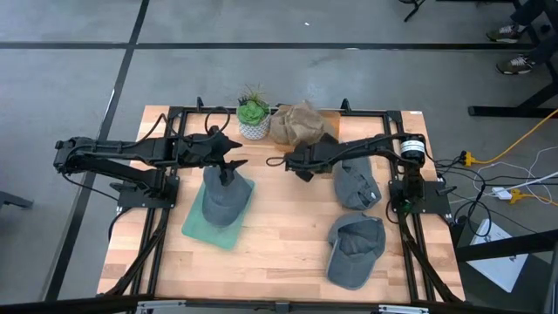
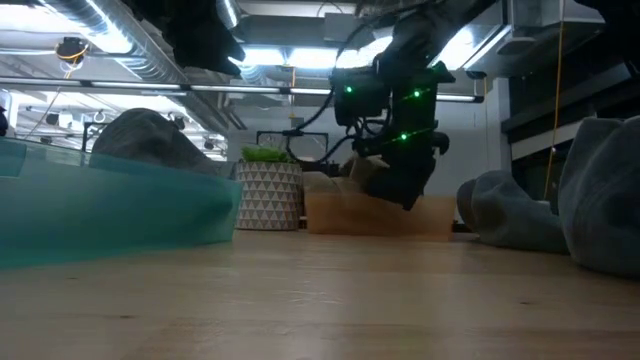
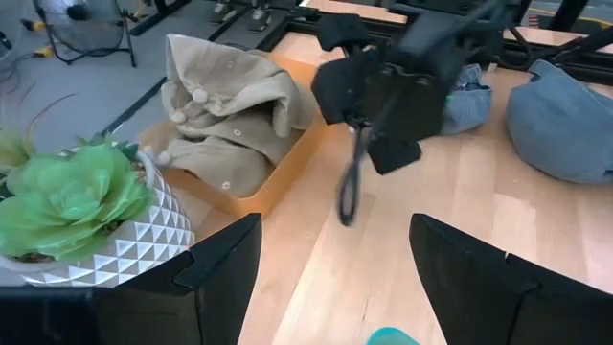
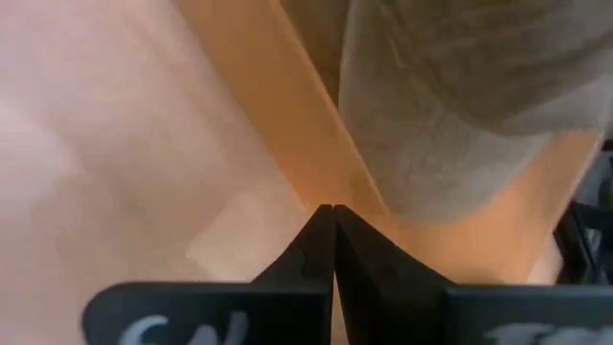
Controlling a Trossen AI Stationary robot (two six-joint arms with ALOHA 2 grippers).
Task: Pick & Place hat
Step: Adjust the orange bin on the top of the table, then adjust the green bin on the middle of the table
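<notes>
A grey fabric cap (image 1: 225,199) lies on a teal rectangular tray (image 1: 197,228) left of centre on the light wooden surface (image 1: 279,253), under the left gripper (image 1: 235,164), whose jaws stand apart. The right gripper (image 1: 297,166), jaws pressed together, hovers beside the orange cardboard tray (image 3: 280,172) holding a beige cloth hat (image 1: 299,121). Two more grey caps (image 1: 356,183) (image 1: 356,250) lie near the right edge, with bare wood between.

Robotics lab. Wooden table (image 1: 288,253) sits on grey concrete floor (image 1: 70,78) (taped lines). Cables (image 1: 514,187) beside the table, ceiling ducts (image 2: 110,40) above it.
</notes>
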